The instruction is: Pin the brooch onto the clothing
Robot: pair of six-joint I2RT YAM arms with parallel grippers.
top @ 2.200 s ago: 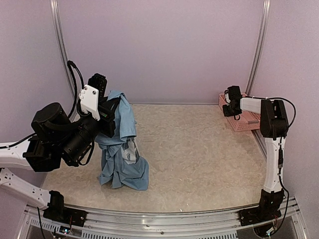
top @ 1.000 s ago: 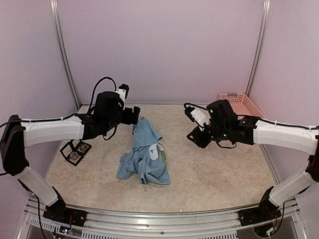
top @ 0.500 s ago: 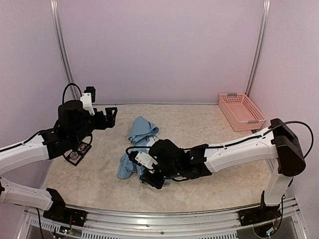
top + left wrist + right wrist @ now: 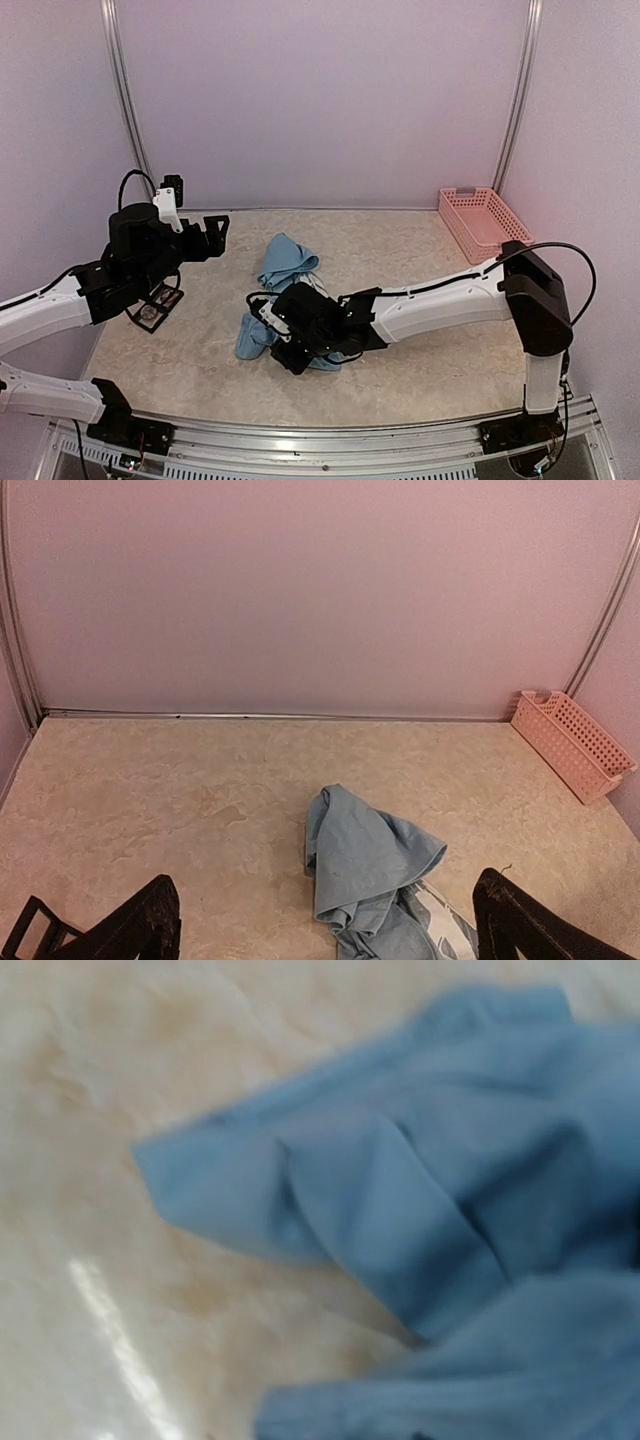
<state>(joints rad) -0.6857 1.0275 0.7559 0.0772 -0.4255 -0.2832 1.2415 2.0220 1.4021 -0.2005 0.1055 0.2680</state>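
Note:
The clothing (image 4: 288, 262) is a crumpled light blue T-shirt lying left of the table's middle, with a little white print showing in the left wrist view (image 4: 372, 865). My left gripper (image 4: 212, 236) hovers open to its left, apart from it, its dark fingers (image 4: 148, 922) framing the shirt from behind. My right gripper (image 4: 288, 348) is stretched across the table and sits low on the near end of the shirt. Its wrist view is blurred and filled with blue folds (image 4: 420, 1210), with no fingers showing. I cannot make out the brooch in any view.
A small black open box (image 4: 150, 312) stands near the left wall beneath my left arm, and a corner of it (image 4: 30, 932) shows in the left wrist view. A pink basket (image 4: 485, 224) stands at the back right corner. Walls close the table on three sides.
My right arm swung from the right across to the near end of the shirt. My left gripper drew back left off the shirt, which slumped lower.

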